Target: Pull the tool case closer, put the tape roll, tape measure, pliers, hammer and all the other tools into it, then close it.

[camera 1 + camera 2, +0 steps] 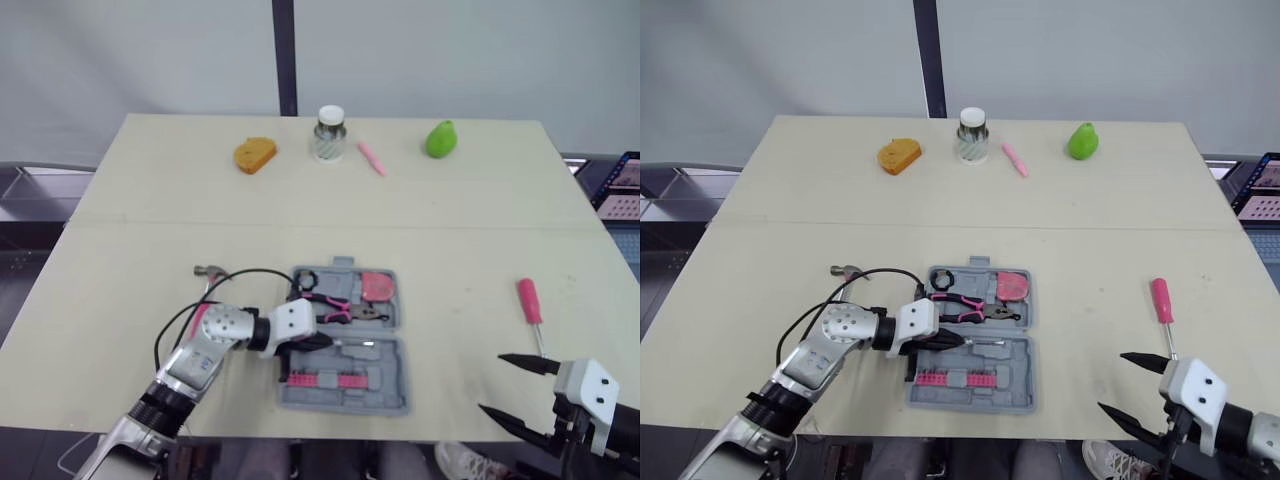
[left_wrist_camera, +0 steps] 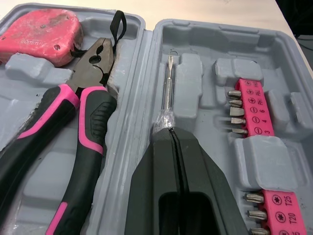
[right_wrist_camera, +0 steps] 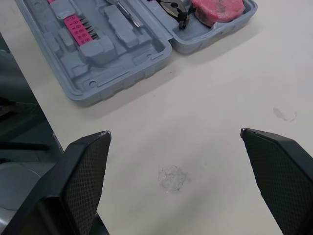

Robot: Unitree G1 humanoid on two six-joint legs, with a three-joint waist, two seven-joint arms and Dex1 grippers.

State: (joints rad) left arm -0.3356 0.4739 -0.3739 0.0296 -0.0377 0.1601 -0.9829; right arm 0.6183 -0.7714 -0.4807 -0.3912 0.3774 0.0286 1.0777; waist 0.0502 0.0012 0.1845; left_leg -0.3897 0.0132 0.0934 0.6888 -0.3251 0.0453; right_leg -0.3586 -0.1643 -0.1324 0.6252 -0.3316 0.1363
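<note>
The open tool case lay near the middle of the table's near edge, its hinge running from the left edge toward the right. In its far half the pliers lay lengthwise along the hinge, pink handles toward the left edge and nose toward the right, just beside the pink tape measure in the far right corner of the case. The near half held a pink bit holder and a small screwdriver, whose shaft pointed toward the right edge.

The left arm reached in from the near left corner, forearm slanted toward the case. The left tool pointed along the hinge, its fingers pressed together and their tips touching the small screwdriver's clear handle; whether they pinched it could not be told. The hammer lay just left of the case, partly behind the arm.

The right tool hung spread wide over the near right corner. A pink screwdriver lay just beyond it, handle toward the far edge and shaft toward the tool.
</note>
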